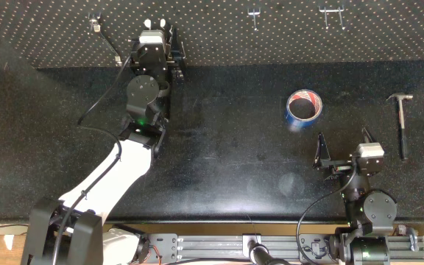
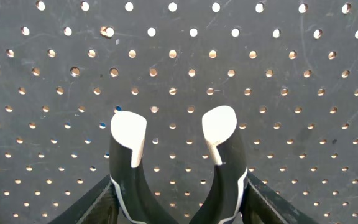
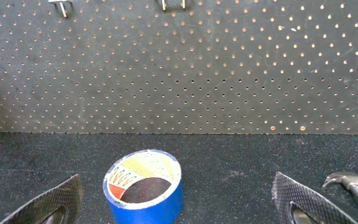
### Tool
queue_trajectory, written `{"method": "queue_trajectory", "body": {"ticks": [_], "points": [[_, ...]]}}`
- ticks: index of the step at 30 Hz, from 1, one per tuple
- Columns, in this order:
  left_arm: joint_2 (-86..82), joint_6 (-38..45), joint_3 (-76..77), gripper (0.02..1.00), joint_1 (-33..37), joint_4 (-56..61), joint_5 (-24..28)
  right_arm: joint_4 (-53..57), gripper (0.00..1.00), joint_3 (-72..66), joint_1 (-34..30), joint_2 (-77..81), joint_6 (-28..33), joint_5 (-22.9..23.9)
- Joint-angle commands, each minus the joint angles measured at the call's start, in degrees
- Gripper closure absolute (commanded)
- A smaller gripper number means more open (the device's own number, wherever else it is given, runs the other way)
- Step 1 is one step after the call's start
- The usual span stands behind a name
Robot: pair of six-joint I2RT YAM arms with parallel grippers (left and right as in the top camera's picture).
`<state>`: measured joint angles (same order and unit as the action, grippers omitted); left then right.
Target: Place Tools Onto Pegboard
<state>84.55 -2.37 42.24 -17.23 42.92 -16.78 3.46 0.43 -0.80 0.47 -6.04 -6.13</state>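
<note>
I'm seeing my right gripper (image 1: pixel 342 140) nearest, jaws spread wide, gripping nothing; the blue tape roll (image 3: pixel 144 202) is lying on the black table (image 1: pixel 227 162) just ahead; the hammer (image 1: pixel 401 121) is lying to its right; farther off, my left gripper (image 2: pixel 174 134) is facing the pegboard (image 2: pixel 278 74) close up, jaws partly parted, empty.

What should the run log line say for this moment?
left pincer: open, empty, at pegboard | right pincer: open, empty, facing tape roll | tape roll, hammer: on table, not hung
</note>
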Motion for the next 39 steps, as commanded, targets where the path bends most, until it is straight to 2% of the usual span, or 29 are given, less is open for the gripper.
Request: {"method": "queue_trajectory", "body": {"ticks": [1, 33, 34, 35, 38, 39], "points": [[0.28, 1.38, 1.81, 0.989, 0.13, 0.94, -1.88, 0.20, 0.001, -0.17, -0.26, -0.39, 0.79, 0.09], [7.72, 1.33, 1.84, 0.982, 0.83, 6.21, -0.94, 0.22, 0.001, -0.17, -0.26, -0.39, 0.79, 0.09], [7.72, 1.36, 1.84, 0.842, 0.83, 6.19, -0.96, 0.20, 0.001, -0.17, -0.26, -0.39, 0.79, 0.09], [7.72, 1.36, 1.84, 0.768, 0.83, 6.19, -0.96, 0.20, 0.001, -0.17, -0.26, -0.39, 0.79, 0.09], [7.72, 1.31, 1.84, 0.755, 0.81, 6.19, -0.55, 0.20, 0.001, -0.17, -0.26, -0.39, 0.79, 0.09], [7.72, 1.31, 1.84, 0.709, 0.81, 6.19, -0.55, 0.22, 0.001, -0.17, -0.26, -0.39, 0.79, 0.09]]}}
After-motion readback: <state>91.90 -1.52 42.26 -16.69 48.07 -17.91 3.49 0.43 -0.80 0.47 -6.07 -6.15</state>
